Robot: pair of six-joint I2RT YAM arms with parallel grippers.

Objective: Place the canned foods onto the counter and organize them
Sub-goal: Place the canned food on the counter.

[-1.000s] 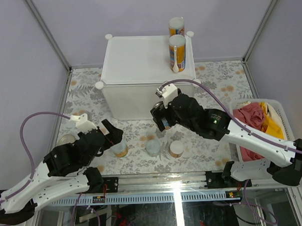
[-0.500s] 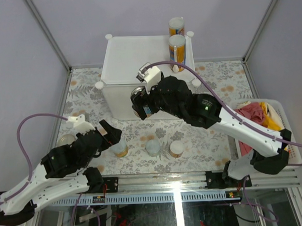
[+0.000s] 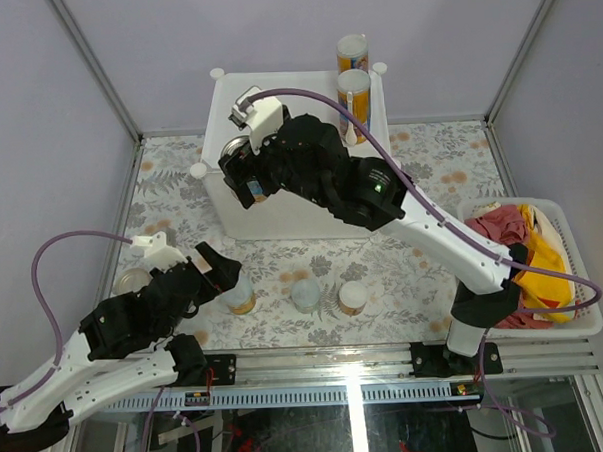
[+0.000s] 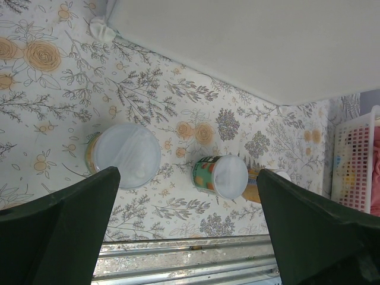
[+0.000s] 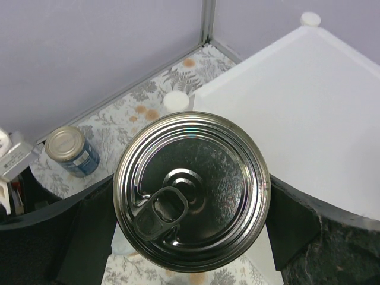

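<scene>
My right gripper (image 3: 247, 176) is shut on a metal-topped can (image 5: 191, 190) with a pull tab, its black fingers (image 5: 297, 228) pressed on both sides. It hangs over the front left corner of the white counter (image 3: 277, 112). Two tall yellow-orange cans (image 3: 354, 106) stand on the counter's back right. On the flowered table stand a pale-lidded orange jar (image 4: 126, 155), a green can (image 4: 221, 176), a short orange can (image 3: 353, 298) and a blue tin (image 5: 71, 151). My left gripper (image 4: 190, 237) stands open above the table, beside the orange jar, holding nothing.
A white slatted basket (image 3: 584, 274) of red and yellow cloth sits at the table's right edge. Grey walls with metal posts close in the back and sides. A metal rail (image 4: 190, 261) runs along the near table edge.
My right arm has lifted the can from in front of the counter up and to the left, over the counter's front left corner. The left arm has barely moved.
</scene>
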